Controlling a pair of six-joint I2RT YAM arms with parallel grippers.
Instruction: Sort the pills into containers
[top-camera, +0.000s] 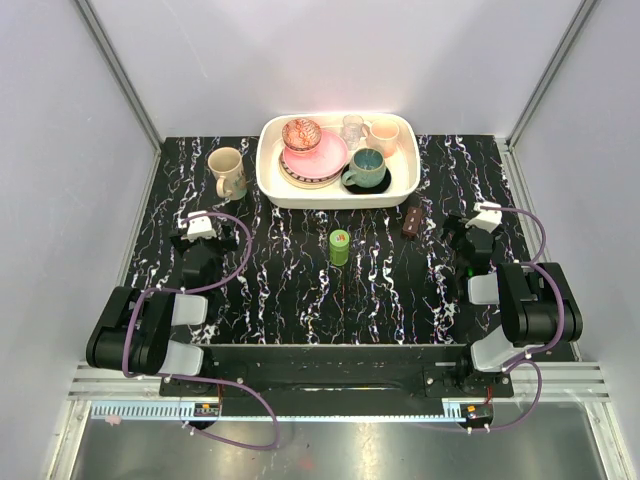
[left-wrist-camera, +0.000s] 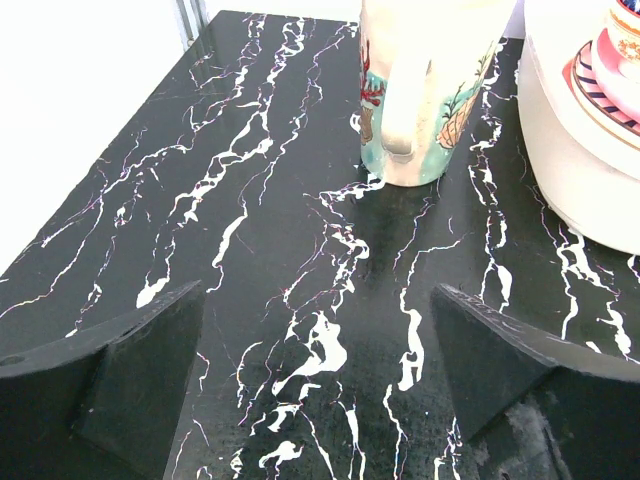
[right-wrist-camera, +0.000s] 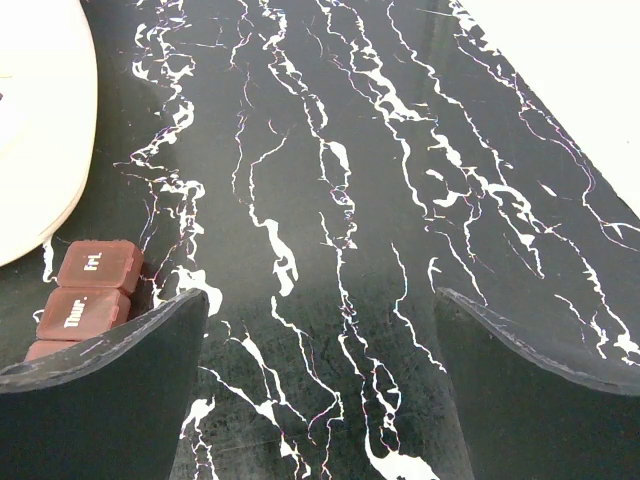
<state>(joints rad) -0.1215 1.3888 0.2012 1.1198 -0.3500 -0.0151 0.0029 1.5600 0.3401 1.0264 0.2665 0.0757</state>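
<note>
Bright, even overhead light; white tray (top-camera: 266, 170) slightly overexposed; shadows soft; wrist views soft near the bottom.

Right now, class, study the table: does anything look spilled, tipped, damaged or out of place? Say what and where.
Nothing stands out. The brown pill case lies flat near the white tray, slightly slanted, its visible lids shut. The green bottle and beige mug stand upright. No spill or loose pills show.
</note>
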